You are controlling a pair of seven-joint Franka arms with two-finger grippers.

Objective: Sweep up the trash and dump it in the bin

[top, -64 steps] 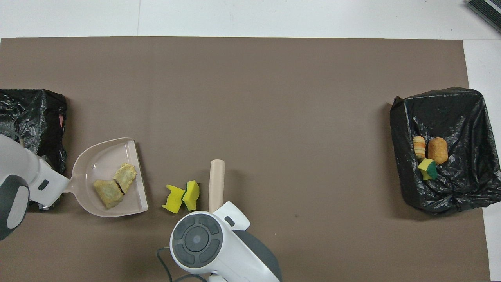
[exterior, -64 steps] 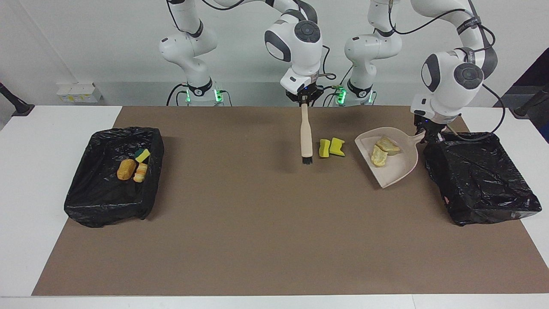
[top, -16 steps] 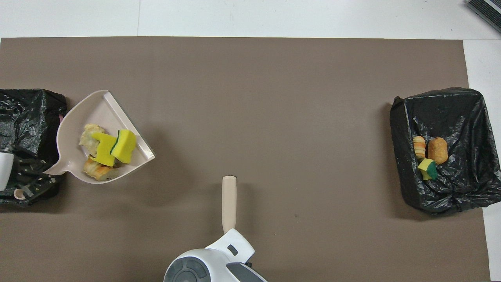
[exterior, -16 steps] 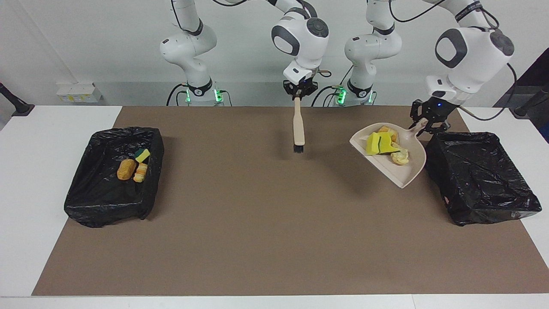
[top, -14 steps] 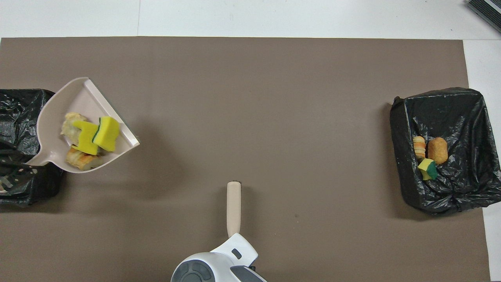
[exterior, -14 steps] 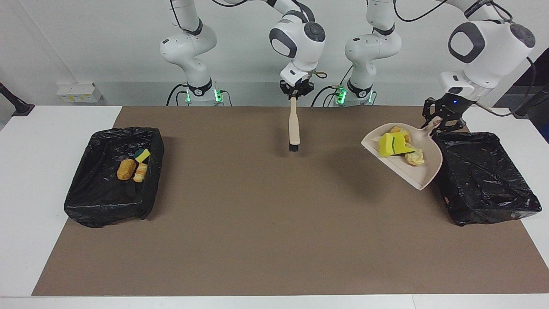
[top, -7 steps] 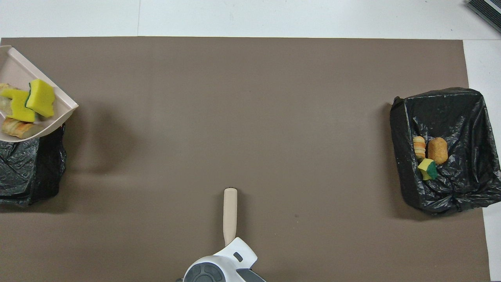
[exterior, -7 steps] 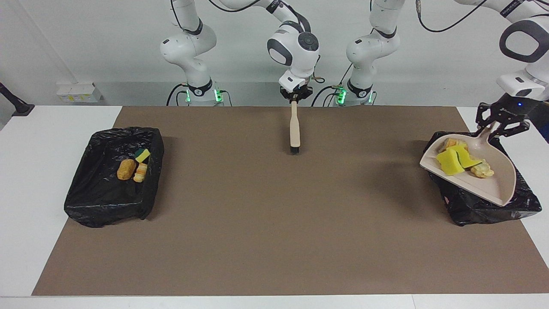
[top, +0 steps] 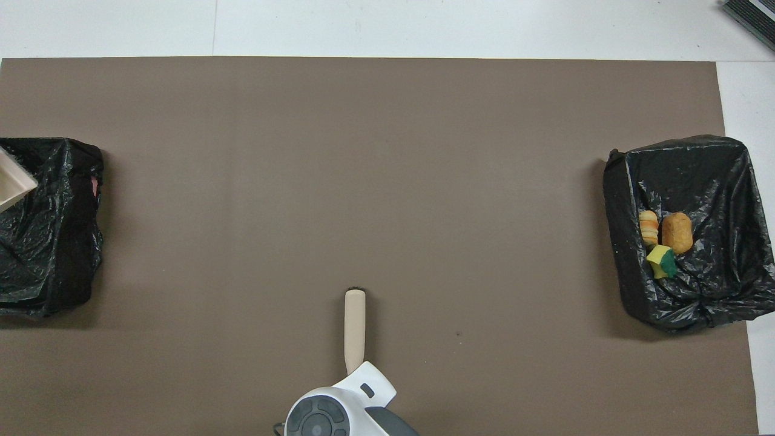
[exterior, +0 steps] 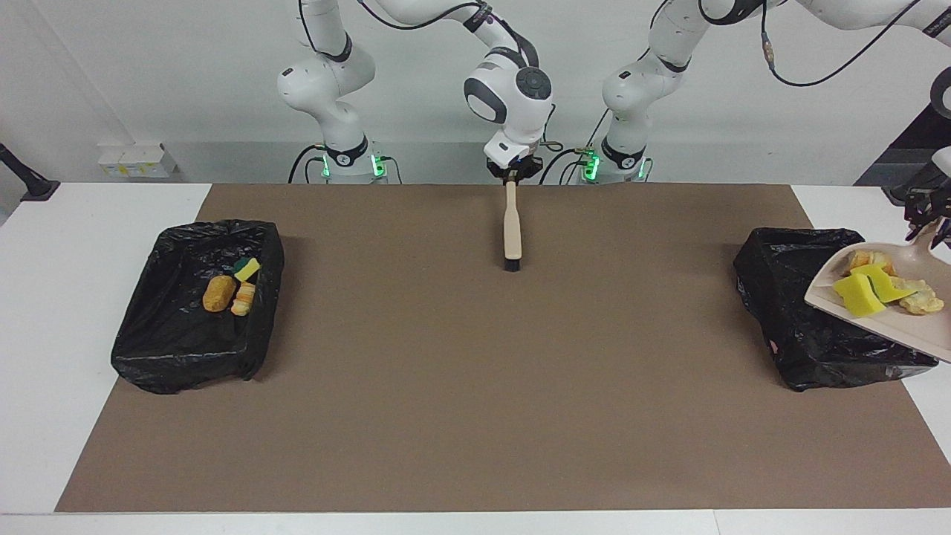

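Bin at left arm's end: I see a black bag-lined rectangular bin (exterior: pixel 810 312) on the brown table mat (exterior: pixel 475 386); of its inside I see only black liner.
Dustpan: a beige plastic dustpan (exterior: pixel 884 316) hangs over this bin, cut off by the edge of the facing view; in the overhead view I get only its corner (top: pixel 12 184).
Trash in dustpan: two bright yellow sponge chunks with green backing (exterior: pixel 865 288) lie among tan-to-orange crusty bread-like lumps (exterior: pixel 921 299), all inside the pan and above the bin.
Left gripper: the left gripper (exterior: pixel 932 219) pinches the dustpan's handle, at the outer end of this bin, away from the mat.
Bin at right arm's end: a second black bag-lined bin (exterior: pixel 186 334) sits well apart from the first, across the mat; it holds two orange bread-like lumps (exterior: pixel 226 295) and one yellow-and-green sponge piece (exterior: pixel 247 267), close together.
Brush: a beige-handled brush with black bristles (exterior: pixel 512 234) is held roughly level, low over the mat, pointing away from the robots, about midway between the two bins and nearer the robots than either.
Right gripper: the right gripper (exterior: pixel 512 177) is pressed onto the end of the brush handle, holding the brush.
In the way: I see only bare mat between the brush and the first bin.
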